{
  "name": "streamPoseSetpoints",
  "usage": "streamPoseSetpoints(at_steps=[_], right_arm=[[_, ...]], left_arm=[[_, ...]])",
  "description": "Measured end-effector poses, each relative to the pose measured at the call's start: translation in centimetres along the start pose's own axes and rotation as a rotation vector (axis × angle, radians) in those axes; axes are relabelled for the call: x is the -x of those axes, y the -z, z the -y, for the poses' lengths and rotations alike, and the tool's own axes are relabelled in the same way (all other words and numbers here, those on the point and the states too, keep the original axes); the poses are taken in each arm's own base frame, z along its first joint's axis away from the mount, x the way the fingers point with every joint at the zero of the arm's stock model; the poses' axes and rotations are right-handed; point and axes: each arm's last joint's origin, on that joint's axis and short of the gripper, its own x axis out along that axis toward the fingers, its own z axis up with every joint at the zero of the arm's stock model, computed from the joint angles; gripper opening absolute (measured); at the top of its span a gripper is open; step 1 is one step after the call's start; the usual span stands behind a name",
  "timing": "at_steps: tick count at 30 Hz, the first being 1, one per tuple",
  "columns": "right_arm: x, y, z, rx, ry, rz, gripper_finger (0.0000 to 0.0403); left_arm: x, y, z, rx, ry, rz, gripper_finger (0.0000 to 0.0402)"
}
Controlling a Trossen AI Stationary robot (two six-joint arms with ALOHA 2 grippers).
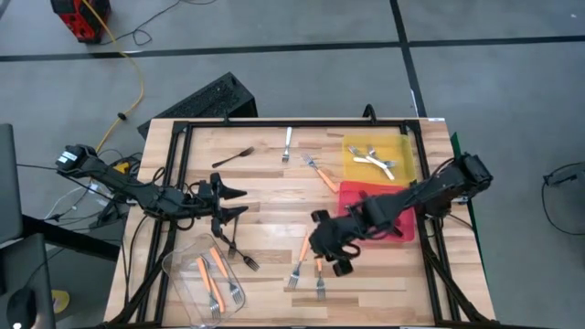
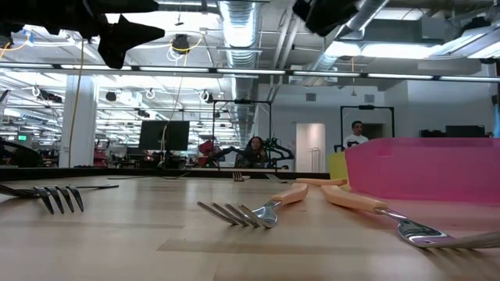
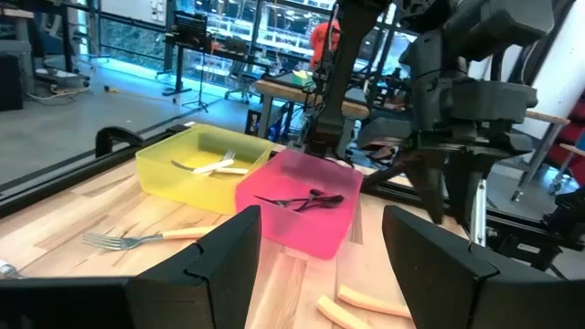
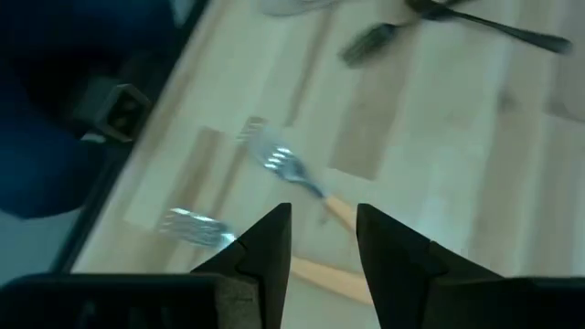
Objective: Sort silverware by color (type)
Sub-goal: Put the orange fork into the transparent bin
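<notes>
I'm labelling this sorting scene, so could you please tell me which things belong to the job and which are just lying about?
Job:
- orange-handled forks
- white-handled forks in the yellow tray
- black forks
- red tray
- clear tub
- left gripper, right gripper, jaws open

Lying about:
- yellow cable
- red device on the floor

Overhead looks straight down, low camera level across the table (image 2: 117, 242), wrist cameras close behind each gripper; all share the tabletop.
</notes>
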Motion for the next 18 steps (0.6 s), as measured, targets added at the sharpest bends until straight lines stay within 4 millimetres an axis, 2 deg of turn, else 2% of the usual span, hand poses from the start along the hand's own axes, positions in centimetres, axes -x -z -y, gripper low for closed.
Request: streamPoseSetpoints(at_steps=[4, 10, 18], right_arm=[[-0.1, 0.2, -1.5, 0.022, -0.027, -0.007, 0.0150], [-1.9, 2.4, -3.0, 0.081, -0.023, -0.101, 0.0149], [-6.0, 3.3, -3.5, 0.259, -0.023, -0.160, 0.0149]], left_arm=[[0.0, 0.0, 0.1, 0.001, 0.019, -0.005, 0.0215], [0.0, 0.0, 0.1, 0.001, 0.019, -0.005, 0.0215], [0.0, 0.2, 0.0, -0.010, 0.014, -0.025, 0.0215]])
